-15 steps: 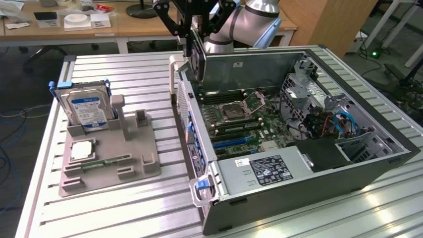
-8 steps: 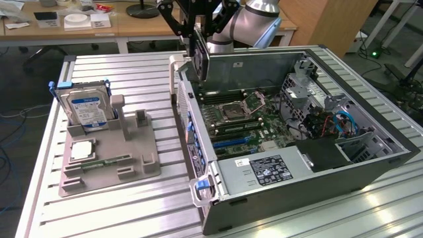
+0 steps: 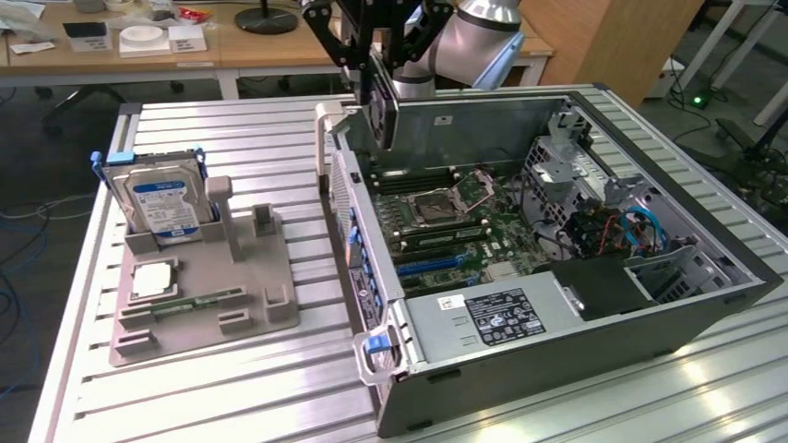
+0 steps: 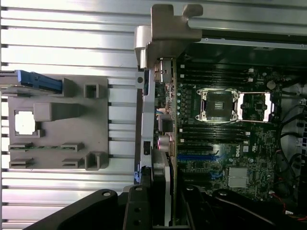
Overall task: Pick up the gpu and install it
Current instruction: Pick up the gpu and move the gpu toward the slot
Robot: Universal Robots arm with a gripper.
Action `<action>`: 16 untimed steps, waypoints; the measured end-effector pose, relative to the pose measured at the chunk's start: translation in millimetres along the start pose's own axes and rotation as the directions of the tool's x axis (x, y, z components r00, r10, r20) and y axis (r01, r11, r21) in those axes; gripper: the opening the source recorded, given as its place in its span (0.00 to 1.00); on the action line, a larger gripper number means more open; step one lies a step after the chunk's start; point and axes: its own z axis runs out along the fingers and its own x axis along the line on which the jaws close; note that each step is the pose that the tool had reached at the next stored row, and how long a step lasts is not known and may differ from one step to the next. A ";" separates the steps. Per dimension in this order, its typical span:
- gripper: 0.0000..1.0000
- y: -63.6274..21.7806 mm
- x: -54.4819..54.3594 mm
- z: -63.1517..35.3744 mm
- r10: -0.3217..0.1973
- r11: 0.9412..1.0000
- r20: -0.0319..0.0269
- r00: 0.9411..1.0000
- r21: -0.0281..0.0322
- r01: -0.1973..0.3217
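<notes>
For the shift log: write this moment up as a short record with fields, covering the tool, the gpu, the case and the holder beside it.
tool: shut on the gpu
gpu: held on edge over the open computer case, not yet seated in a slot
computer case: lying open on the table, motherboard exposed
grey holder: on the table, to the exterior view's left of the case
hard drive: standing upright in the holder
memory stick: lying in the holder
</notes>
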 end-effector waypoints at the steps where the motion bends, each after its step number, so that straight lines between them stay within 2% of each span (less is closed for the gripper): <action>1: 0.28 0.0 -0.8 0.0 0.000 1.000 0.000 1.000 0.000 0.000; 16: 0.28 -0.2 -10.7 0.3 0.000 1.000 0.000 1.000 0.000 0.000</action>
